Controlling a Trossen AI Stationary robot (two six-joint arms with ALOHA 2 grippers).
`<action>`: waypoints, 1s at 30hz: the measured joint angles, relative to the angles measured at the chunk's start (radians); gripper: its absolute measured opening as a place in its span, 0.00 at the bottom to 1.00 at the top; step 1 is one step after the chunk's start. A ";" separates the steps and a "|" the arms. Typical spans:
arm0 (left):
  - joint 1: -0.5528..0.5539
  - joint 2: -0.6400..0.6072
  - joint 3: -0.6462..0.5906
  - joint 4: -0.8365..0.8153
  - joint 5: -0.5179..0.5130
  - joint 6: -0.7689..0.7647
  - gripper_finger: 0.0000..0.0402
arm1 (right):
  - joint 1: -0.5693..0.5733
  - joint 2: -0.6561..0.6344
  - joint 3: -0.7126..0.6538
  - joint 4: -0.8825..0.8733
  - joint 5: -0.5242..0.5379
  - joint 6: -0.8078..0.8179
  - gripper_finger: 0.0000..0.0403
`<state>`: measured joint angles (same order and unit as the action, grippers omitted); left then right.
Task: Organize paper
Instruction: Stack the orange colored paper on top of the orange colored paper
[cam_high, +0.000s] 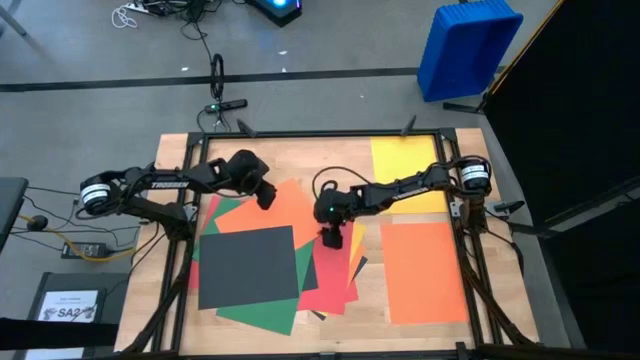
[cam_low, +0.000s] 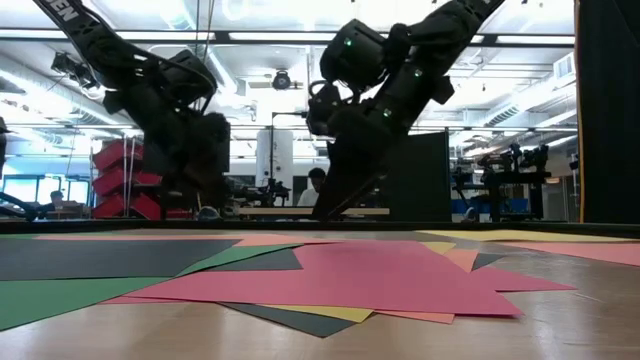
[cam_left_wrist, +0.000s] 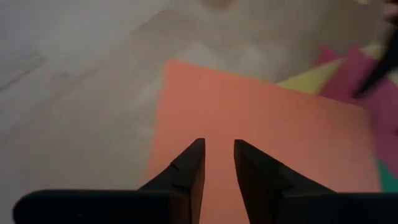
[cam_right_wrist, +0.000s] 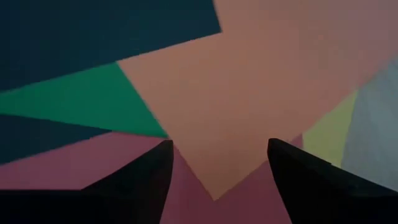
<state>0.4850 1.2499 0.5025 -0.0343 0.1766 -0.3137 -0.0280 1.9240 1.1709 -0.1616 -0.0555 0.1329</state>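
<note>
A loose pile of paper lies on the table's left and middle. A dark grey sheet (cam_high: 245, 265) is on top, over green (cam_high: 260, 312), red (cam_high: 330, 285), orange (cam_high: 292, 205) and yellow sheets. One yellow sheet (cam_high: 405, 170) and one orange sheet (cam_high: 423, 270) lie apart on the right. My left gripper (cam_left_wrist: 218, 142) hangs over the pile's orange sheet (cam_left_wrist: 261, 137), slightly open, with nothing between its fingers. My right gripper (cam_right_wrist: 219, 142) stands partly open above an orange corner (cam_right_wrist: 214, 186) that lies on the red sheet (cam_right_wrist: 81, 171). In the high view they show as left (cam_high: 266, 196) and right (cam_high: 331, 238).
A dark frame (cam_high: 470, 290) rims the table. A blue bin (cam_high: 468, 50) stands on the floor beyond the far right corner. A white printed sheet (cam_high: 72, 305) lies off the table's left side. Bare wood (cam_high: 370, 320) shows between the pile and the lone orange sheet.
</note>
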 joint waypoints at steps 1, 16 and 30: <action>-0.011 0.000 0.000 0.002 0.008 0.009 0.17 | -0.009 0.000 0.000 0.000 -0.012 0.012 0.59; -0.303 -0.001 0.037 -0.141 -0.039 0.048 0.09 | -0.119 0.009 0.000 -0.024 -0.201 0.248 0.60; -0.463 0.052 0.041 -0.212 -0.046 -0.028 0.09 | -0.123 0.009 0.000 -0.039 -0.181 0.311 0.60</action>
<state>0.0220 1.3014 0.5434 -0.2468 0.1303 -0.3415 -0.1513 1.9327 1.1709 -0.2003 -0.2363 0.4442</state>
